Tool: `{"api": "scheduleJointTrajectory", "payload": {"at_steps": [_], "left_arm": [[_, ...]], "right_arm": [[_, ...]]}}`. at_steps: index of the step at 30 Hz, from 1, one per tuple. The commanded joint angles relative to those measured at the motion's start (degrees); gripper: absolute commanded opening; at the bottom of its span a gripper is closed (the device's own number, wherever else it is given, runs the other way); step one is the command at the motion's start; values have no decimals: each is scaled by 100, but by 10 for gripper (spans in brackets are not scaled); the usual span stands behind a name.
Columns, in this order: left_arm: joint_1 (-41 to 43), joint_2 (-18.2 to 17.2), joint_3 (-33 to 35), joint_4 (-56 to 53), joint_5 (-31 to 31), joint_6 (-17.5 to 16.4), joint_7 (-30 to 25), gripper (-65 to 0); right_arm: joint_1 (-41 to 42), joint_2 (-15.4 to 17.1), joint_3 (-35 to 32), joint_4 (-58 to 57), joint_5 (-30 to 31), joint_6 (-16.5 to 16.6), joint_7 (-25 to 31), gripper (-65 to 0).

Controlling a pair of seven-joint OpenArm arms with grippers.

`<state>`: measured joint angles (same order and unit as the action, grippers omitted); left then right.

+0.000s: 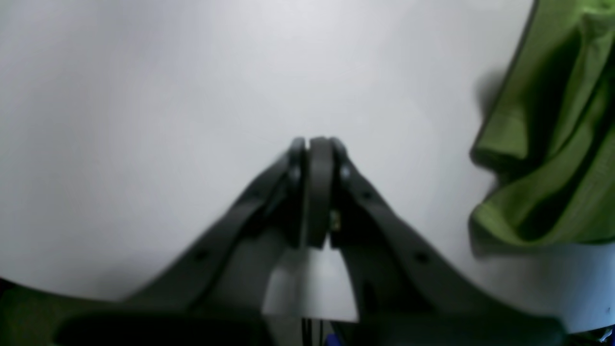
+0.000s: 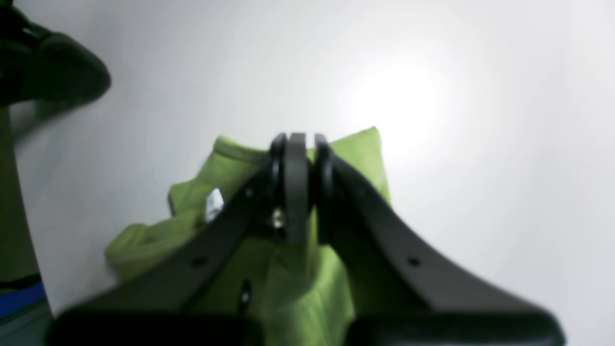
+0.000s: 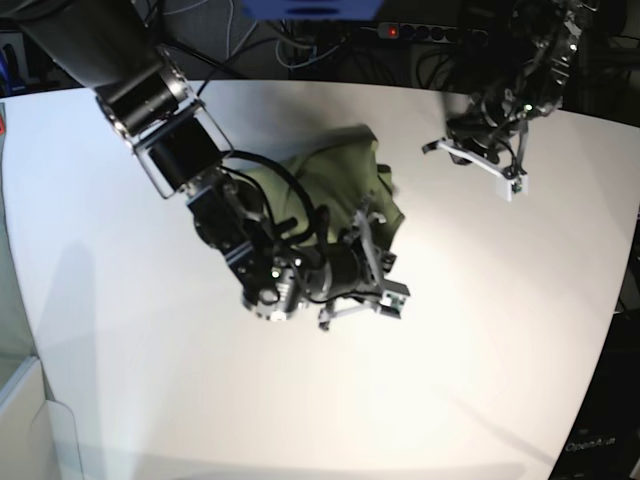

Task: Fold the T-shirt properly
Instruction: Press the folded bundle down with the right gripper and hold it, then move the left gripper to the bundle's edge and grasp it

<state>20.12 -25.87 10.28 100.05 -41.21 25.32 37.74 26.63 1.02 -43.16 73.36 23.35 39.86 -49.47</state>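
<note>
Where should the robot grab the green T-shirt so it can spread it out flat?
Probably the hemmed edge of the T-shirt that lifts off the table. It is bunched in a heap, and that loose fold sticks out toward the left gripper, which is shut and holds nothing. Coming in low from that side should catch a single layer. The right gripper is shut over the heap.

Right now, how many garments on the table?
1. A single green T-shirt, crumpled mid-table, under and beside the right tool. The left tool sits off to its side over bare table. The arm may hide part of the shirt.
</note>
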Motion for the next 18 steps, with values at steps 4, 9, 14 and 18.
{"api": "scheduleJointTrajectory", "payload": {"at_steps": [4,9,14,18], "left_arm": [[41,-29,22,-23,-68,66,222,-628],[41,42,22,-14,-24,66,222,-628],[50,42,22,-23,-24,66,222,-628],[50,42,22,-14,-24,66,222,-628]], "right_arm": [[348,-141,21,97,104,14,46,-643],[603,-220,21,-114,104,14,-15,-643],[822,-264,12,-484,113,14,90,-643],[822,-229,-14,-501,113,14,213,-643]]}}
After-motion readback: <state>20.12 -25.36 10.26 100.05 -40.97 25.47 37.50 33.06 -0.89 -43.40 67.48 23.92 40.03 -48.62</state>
